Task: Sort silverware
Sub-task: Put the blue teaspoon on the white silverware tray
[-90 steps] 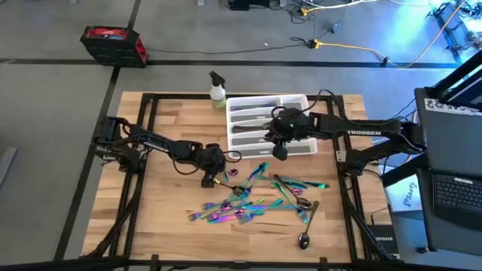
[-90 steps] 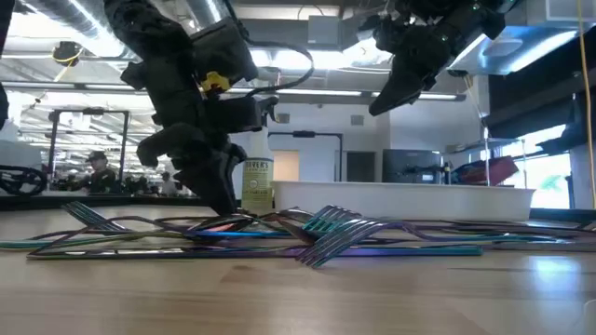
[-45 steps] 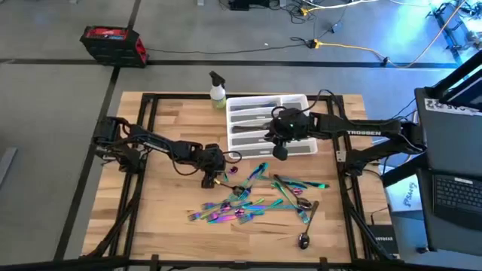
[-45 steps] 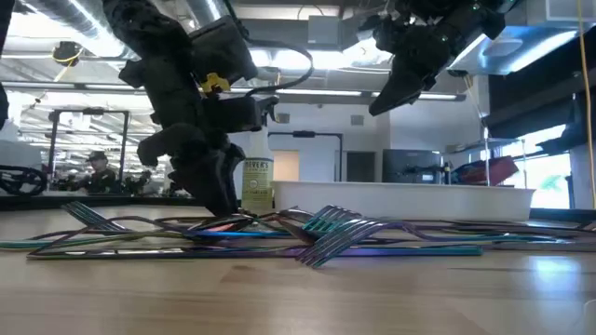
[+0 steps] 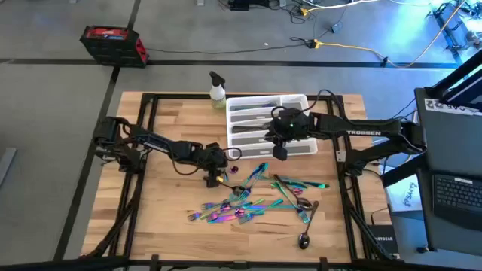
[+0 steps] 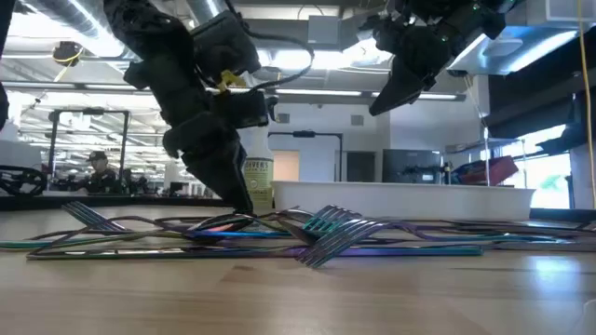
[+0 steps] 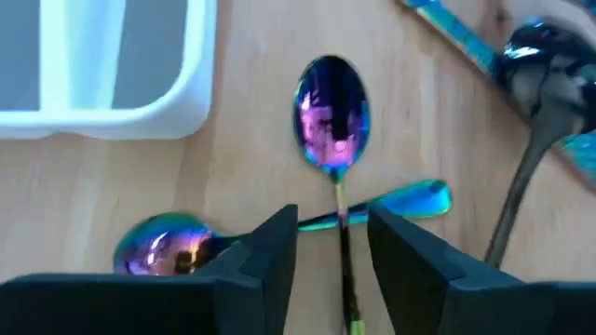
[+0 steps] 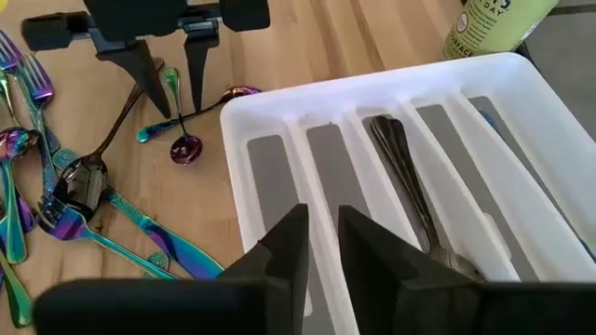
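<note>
Straddling a small rainbow spoon (image 7: 331,112) on the desk (image 5: 151,203), the left gripper (image 7: 332,244) has its fingers (image 7: 277,244) spread to either side of the slim handle, not yet pinching it. To do this well, I judge it should drop until the tips touch the wood, stay centred on the handle, and close slowly so the spoon does not skid; a second spoon (image 7: 168,247) lying across the handle could lift with it. Most of the rest of the silverware (image 5: 256,199) lies scattered on the middle of the desk. Farther right, the right gripper (image 8: 319,244) hangs over the white tray (image 8: 521,70), fingers slightly apart and empty.
</note>
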